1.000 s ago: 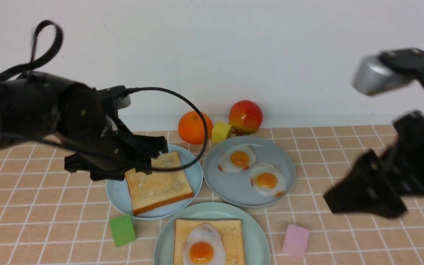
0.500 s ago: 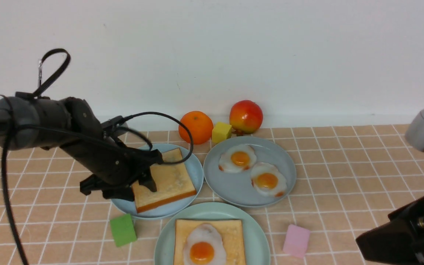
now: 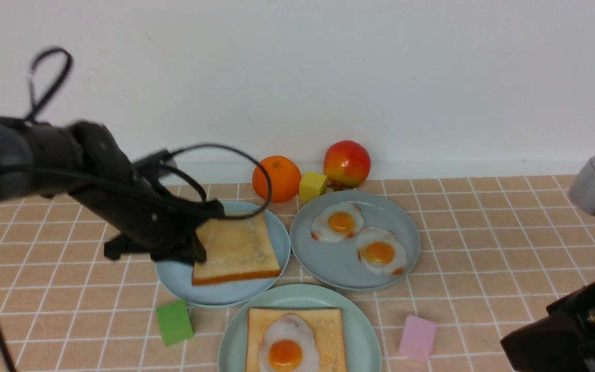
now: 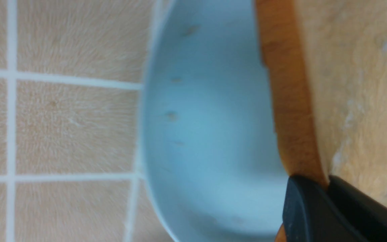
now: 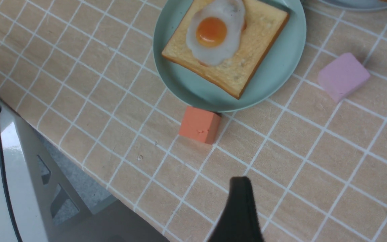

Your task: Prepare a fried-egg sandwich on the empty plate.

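The mint-green plate [image 3: 364, 330] at the front holds a toast slice [image 3: 328, 325] with a fried egg [image 3: 287, 349] on top; they also show in the right wrist view, plate [image 5: 281, 80], toast [image 5: 257, 50] and egg [image 5: 213, 33]. A second toast slice [image 3: 238, 248] lies on the light-blue plate [image 3: 209, 292]. My left gripper [image 3: 197, 245] is shut on that slice's left crust edge [image 4: 291, 111], its jaws pinching it [image 4: 326, 179]. My right gripper [image 5: 319, 188] is open and empty over bare cloth at the front right.
A grey-blue plate [image 3: 339, 268] holds two more eggs [image 3: 338, 223] [image 3: 380, 253]. An orange [image 3: 276, 178], apple [image 3: 346, 163] and yellow block [image 3: 312, 186] stand at the back. A green block [image 3: 174, 323], pink block [image 3: 417, 337] and orange-red block [image 5: 200, 125] lie near the mint plate.
My left gripper came down onto the toast's left edge and closed on it; the slice shifted slightly right. The right arm pulled back to the front right and then stayed.
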`<state>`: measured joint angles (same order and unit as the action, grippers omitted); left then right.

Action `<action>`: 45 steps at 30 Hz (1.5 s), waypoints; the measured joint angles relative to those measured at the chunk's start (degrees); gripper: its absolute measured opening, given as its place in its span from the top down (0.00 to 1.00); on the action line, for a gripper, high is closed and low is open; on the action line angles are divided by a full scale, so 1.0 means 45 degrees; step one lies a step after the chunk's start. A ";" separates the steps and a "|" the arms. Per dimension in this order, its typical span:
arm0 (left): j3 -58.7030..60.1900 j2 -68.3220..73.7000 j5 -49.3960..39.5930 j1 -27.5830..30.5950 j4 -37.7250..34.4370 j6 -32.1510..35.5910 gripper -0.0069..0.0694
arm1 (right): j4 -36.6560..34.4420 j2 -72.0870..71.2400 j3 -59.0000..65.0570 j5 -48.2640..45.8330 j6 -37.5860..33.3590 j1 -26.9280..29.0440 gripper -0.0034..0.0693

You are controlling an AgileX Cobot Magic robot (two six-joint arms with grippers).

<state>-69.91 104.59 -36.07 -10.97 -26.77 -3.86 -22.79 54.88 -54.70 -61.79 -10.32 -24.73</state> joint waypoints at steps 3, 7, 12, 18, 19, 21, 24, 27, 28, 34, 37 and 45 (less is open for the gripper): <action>0.0000 -0.1617 -0.0551 -0.0184 -0.0025 0.0232 0.89 | 0.0000 0.0000 0.0000 -0.0057 0.0000 0.0000 0.18; 0.0330 -0.3098 -0.0895 -0.0909 -0.0137 0.0857 0.89 | 0.0000 0.0000 0.0000 -0.0068 0.0004 0.0000 0.18; 0.2010 -0.3686 -0.0709 -0.2320 -0.0767 0.1199 0.89 | 0.0012 0.0000 0.0000 -0.0068 0.0004 0.0000 0.18; 0.4282 -0.2913 0.1356 -0.3315 -0.1676 0.1014 0.89 | 0.0012 0.0000 0.0000 -0.0068 0.0004 0.0000 0.19; 0.4414 -0.2662 0.1499 -0.3330 -0.1799 0.0857 0.89 | 0.0012 0.0000 0.0000 -0.0068 0.0004 0.0000 0.19; 0.4485 -0.2285 0.1573 -0.3330 -0.1883 0.0857 0.88 | 0.0026 0.0000 0.0000 -0.0068 0.0004 0.0000 0.19; 0.4488 -0.2035 0.1579 -0.3330 -0.1944 0.0857 0.85 | 0.0165 0.0000 0.0000 -0.0068 0.0004 0.0000 0.21; 0.4488 -0.1984 0.1525 -0.3330 -0.2001 0.0857 0.74 | 0.0466 0.0000 0.0000 -0.0068 0.0087 0.0000 0.35; 0.4488 -0.1984 0.1476 -0.3330 -0.2001 0.0857 0.70 | 0.0617 0.0000 0.0000 -0.0068 0.0261 0.0000 0.43; 0.4488 -0.2040 0.0841 -0.3330 -0.1950 0.0857 0.41 | 0.2600 -0.0726 0.0027 -0.0170 0.2478 0.0000 0.94; 0.4488 -0.2479 0.0502 -0.3330 -0.1867 0.1195 0.31 | 0.3544 -0.1864 0.0504 -0.0069 0.3268 0.0000 0.97; 0.4488 -0.5671 -0.0558 -0.3330 -0.1307 0.1401 0.27 | 0.4538 -0.7224 0.4164 0.2887 0.3567 0.0000 0.97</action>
<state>-49.71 79.07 -38.58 -25.96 -32.65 2.45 -2.36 22.37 -35.96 -48.80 5.73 -24.73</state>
